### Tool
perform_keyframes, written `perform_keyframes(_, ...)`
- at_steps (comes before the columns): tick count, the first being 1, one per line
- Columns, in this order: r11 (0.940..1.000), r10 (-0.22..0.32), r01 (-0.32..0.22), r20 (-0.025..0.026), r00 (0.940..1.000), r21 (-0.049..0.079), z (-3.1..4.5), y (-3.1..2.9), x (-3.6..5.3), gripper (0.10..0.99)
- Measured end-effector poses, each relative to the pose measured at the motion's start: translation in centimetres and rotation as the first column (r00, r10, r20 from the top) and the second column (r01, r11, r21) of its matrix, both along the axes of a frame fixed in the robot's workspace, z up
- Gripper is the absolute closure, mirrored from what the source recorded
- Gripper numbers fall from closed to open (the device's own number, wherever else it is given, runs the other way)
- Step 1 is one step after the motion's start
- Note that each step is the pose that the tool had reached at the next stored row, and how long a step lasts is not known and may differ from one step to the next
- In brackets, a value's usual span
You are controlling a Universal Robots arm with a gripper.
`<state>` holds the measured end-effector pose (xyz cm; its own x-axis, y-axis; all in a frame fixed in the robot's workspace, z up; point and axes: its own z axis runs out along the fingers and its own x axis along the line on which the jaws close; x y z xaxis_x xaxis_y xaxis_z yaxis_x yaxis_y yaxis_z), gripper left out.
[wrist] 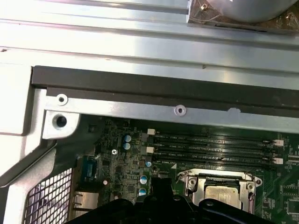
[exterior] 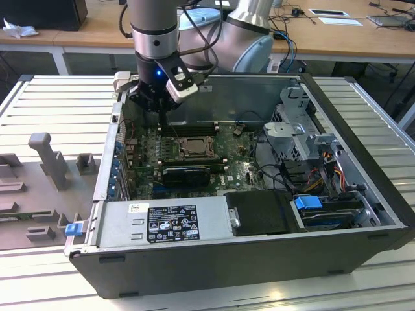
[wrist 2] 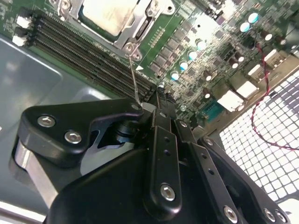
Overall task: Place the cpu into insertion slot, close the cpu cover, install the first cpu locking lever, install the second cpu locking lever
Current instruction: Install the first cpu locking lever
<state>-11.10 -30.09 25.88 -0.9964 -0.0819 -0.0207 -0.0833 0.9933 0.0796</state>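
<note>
In the exterior view your gripper (exterior: 161, 111) hangs at eleven o'clock of the insertion slot (exterior: 192, 148). In the second wrist view its claw is pinched together on the thin locking lever (wrist 2: 133, 77); the cpu (wrist 2: 108, 14) lies in the slot, the cpu cover (wrist 2: 142, 25) down around it. The first wrist view shows the cpu framed by that cover

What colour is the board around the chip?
The board is green, clearest in the second wrist view.

Black gripper (wrist 2: 154, 105) over green motherboard (wrist 2: 161, 39); cpu (wrist 2: 110, 14) seated beneath the cpu cover (wrist 2: 141, 27), beside memory slots (wrist 2: 79, 53); thin locking lever (wrist 2: 134, 79) reaches the gripper's tip.
</note>
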Motion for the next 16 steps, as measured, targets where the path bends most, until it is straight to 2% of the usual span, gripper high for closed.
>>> perform_keyframes(1,1.0,0.0,0.0,0.0,1.0,-0.003,-0.01,0.13,0.01,0.98)
perform_keyframes(7,1.0,0.0,0.0,0.0,1.0,-0.004,-0.07,0.58,0.06,0.98)
perform_keyframes(16,1.0,0.0,0.0,0.0,1.0,-0.004,-0.12,0.63,1.26,0.98)
